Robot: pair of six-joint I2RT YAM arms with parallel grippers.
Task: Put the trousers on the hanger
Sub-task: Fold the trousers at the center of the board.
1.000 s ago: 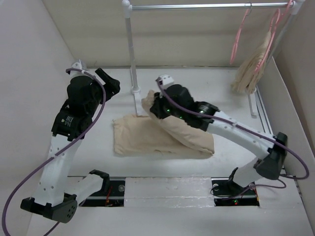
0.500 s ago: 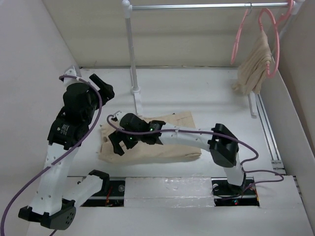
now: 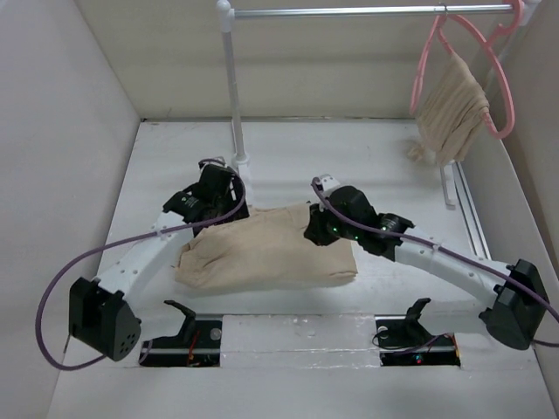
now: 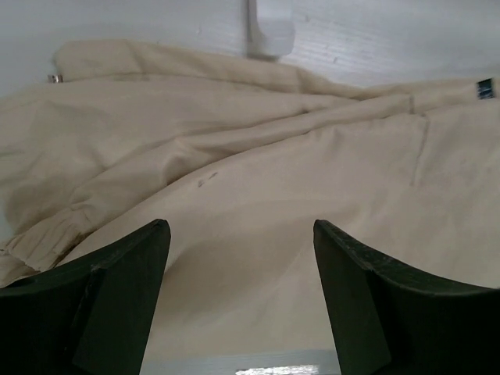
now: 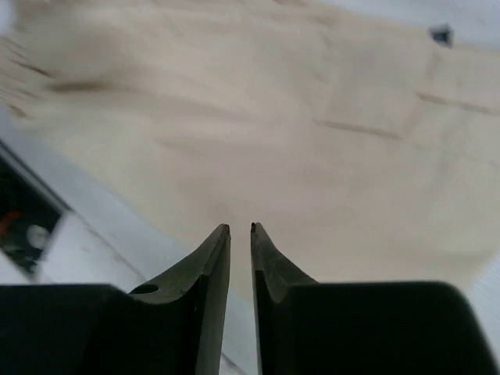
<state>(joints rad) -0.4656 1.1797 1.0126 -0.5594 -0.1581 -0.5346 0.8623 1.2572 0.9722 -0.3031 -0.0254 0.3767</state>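
The pale beige trousers (image 3: 262, 253) lie flat and folded across the middle of the table. My left gripper (image 3: 217, 196) hovers low over their far left edge, open, with cloth spread under its wide-apart fingers (image 4: 117, 297) and nothing between them. In the left wrist view the trousers (image 4: 258, 156) fill the frame. My right gripper (image 3: 316, 231) sits over their far right part, shut, with only a slim empty gap showing over the trousers (image 5: 312, 141) in the right wrist view. The hanger (image 3: 423, 70), a thin pink loop, hangs bare on the rail at the back right.
A white post (image 3: 232, 87) stands just behind the trousers and carries the rail (image 3: 349, 11). A smaller bunched beige garment (image 3: 450, 105) hangs on a second pink hanger (image 3: 498, 96) near the right wall. Side walls enclose the table.
The left arm has come down from its raised pose to the trousers' far left edge. The right arm has drawn back from the left end to the right part and shut. The hanging garment has swung.
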